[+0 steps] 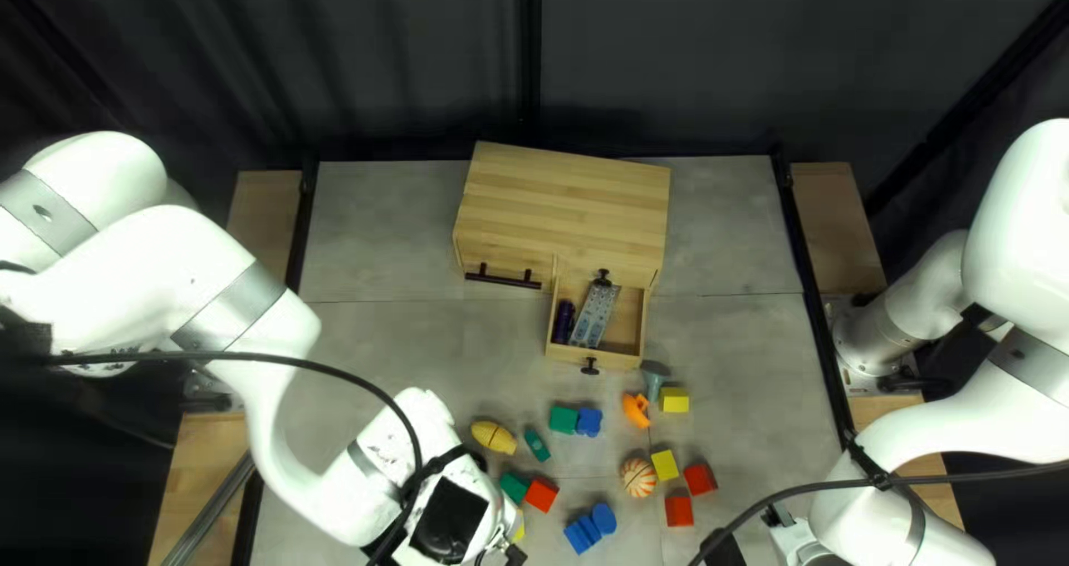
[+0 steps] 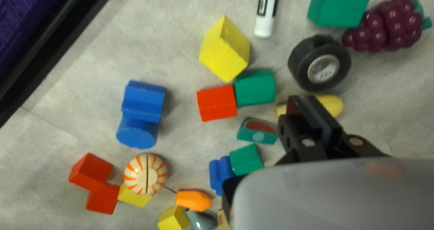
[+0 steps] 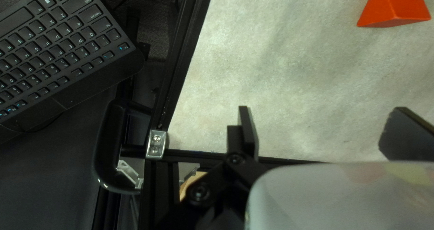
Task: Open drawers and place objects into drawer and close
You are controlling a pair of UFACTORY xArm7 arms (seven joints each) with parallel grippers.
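Observation:
A wooden cabinet (image 1: 568,204) stands toward the table's far edge; its right drawer (image 1: 633,319) is pulled out, holding a dark purple item (image 1: 564,321) and a patterned grey item (image 1: 595,315). The cabinet's left side has a long black handle and looks closed. My left gripper (image 1: 515,553) is low over the near table. In its own view the left gripper (image 2: 312,114) is shut with nothing visible in it, above a yellow corn (image 2: 332,104) and beside a green-and-red piece (image 2: 257,131). My right gripper (image 1: 724,549) is at the near right; its fingers stand wide apart, the right gripper (image 3: 325,132) over bare table.
Blocks, a striped ball (image 1: 638,478), an orange piece (image 1: 636,410) and a grey-green piece (image 1: 655,379) lie before the drawer. A tape roll (image 2: 319,63), grapes (image 2: 389,24) and a marker (image 2: 266,10) lie near my left gripper. Off the table's edge is a keyboard (image 3: 54,49).

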